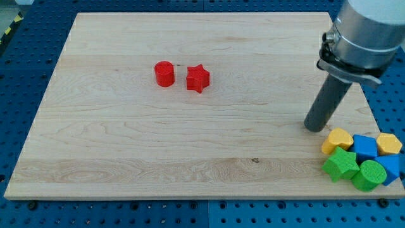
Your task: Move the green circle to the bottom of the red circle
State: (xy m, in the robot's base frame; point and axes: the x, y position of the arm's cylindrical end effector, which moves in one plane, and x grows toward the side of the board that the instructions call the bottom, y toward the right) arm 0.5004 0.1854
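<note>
While the wooden surface point(190, 145) is lying mostly bare, a wide stretch of open wood is running from the red circle point(164, 73) toward the view's bottom and toward the view's right, giving plenty of room for sliding. Taking the red circle as landmark, the red star point(198, 78) is sitting just beside it on the view's right, apart by a narrow gap. Far to the view's lower right of the red circle, a tight cluster of blocks is crowding the surface's corner, right against the view's right and bottom edges. The green circle point(369, 175) is sitting at the bottom of that cluster, touching a green block point(342, 164) of star-like shape on its left, with two blue blocks point(365, 147) point(391, 168) and two yellow blocks point(337, 139) point(388, 144) packed around them.

The arm is coming down from the view's upper right, its dark rod point(328, 101) leaning slightly. My tip point(312, 127) is resting on the wood just up-left of the cluster, close to the left yellow block but not touching it. The green circle is lying down-right of my tip, in front of the other blocks. No claw is fitted, so its state is not showing.
</note>
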